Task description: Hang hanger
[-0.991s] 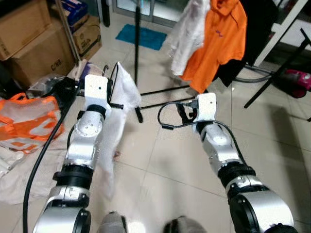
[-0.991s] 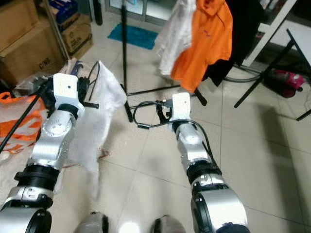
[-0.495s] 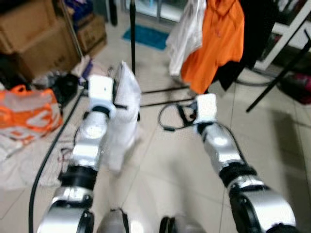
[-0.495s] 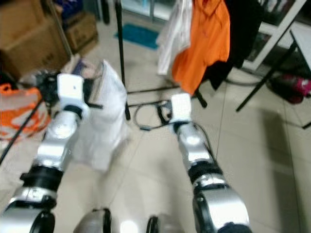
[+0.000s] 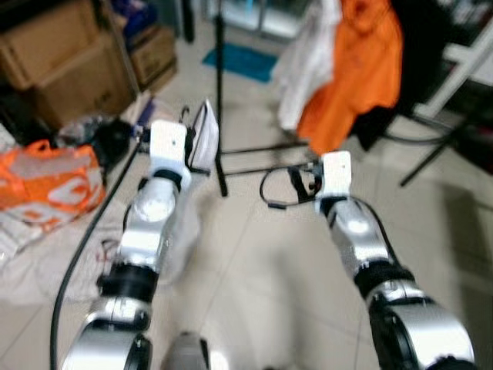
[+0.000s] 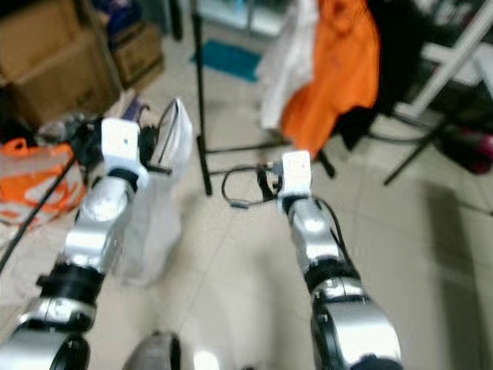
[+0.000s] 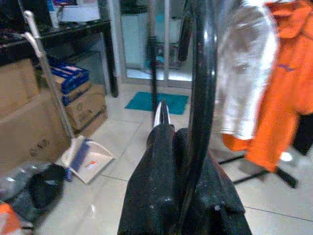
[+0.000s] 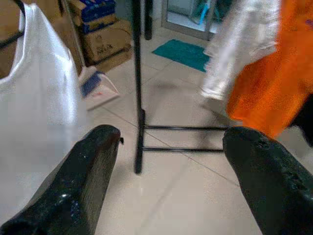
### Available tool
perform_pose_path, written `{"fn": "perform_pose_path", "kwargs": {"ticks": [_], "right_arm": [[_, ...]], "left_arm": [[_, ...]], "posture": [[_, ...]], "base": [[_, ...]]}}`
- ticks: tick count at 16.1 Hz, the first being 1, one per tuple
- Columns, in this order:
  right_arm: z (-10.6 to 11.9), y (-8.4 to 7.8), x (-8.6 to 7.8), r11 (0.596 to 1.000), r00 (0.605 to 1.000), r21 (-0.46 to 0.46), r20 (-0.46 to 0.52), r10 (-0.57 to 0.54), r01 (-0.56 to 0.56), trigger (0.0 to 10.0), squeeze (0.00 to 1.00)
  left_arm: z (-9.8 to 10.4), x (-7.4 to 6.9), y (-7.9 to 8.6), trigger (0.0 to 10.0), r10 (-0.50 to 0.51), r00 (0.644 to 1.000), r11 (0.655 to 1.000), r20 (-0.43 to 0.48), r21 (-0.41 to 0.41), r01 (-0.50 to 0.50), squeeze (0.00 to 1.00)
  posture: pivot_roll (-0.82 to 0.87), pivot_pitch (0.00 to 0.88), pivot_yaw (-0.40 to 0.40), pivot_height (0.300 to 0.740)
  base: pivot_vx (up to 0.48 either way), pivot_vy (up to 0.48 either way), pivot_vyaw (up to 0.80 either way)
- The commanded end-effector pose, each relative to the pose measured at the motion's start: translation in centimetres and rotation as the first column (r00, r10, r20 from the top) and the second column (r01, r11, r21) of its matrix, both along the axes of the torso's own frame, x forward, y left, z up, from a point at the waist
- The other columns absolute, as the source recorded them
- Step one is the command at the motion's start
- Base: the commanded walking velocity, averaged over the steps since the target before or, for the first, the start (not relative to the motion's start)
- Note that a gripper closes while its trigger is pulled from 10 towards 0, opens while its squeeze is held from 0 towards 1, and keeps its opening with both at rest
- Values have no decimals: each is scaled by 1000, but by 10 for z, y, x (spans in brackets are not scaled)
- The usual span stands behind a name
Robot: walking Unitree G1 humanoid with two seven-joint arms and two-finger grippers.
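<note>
My left gripper (image 7: 168, 134) is shut on the black wire hanger (image 7: 200, 98). From the hanger hangs a white garment (image 5: 202, 137), turned edge-on beside my left wrist. Just beyond it stands the black clothes rack pole (image 5: 219, 92) with its floor bars (image 5: 262, 154). An orange shirt (image 5: 354, 69) and a white shirt (image 5: 304, 62) hang from the rack on the far right. My right gripper (image 8: 171, 186) is open and holds nothing; it is low, in front of the rack's base (image 8: 139, 147).
Cardboard boxes (image 5: 62, 69) stand at the left, with an orange bag (image 5: 46, 185) and cloth on the floor below them. A black cable (image 5: 85, 239) runs along my left arm. A dustpan (image 7: 88, 159) and a teal mat (image 5: 239, 62) lie farther off. More black stand legs (image 5: 439, 154) cross at the right.
The head view has shifted and blurred. The white garment has turned from spread wide to edge-on, and its hem has risen. The right arm has moved a little.
</note>
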State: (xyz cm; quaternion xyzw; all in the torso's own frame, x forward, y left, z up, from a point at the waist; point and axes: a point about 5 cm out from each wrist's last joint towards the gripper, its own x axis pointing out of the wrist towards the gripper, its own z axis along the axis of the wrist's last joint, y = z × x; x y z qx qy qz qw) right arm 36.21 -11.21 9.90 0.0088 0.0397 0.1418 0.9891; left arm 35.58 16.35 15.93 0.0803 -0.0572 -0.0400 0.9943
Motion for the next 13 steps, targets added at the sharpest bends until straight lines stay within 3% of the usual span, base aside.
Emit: {"fn": "perform_pose_path", "kwargs": {"ticks": [1,13], "right_arm": [[-4,-7,-2,1000,1000,-12,-4,-14,14,10000,0],[1,-8,1,1000,1000,-3,11,-23,23,10000,0]], "left_arm": [[6,1,-8,10000,-30,999,1000,28,-5,30,0],[15,5,-9,10000,-56,997,998,46,20,55,0]], "posture": [[28,152,-96,740],[29,156,-96,740]], "base": [[480,0,0],[480,0,0]]}}
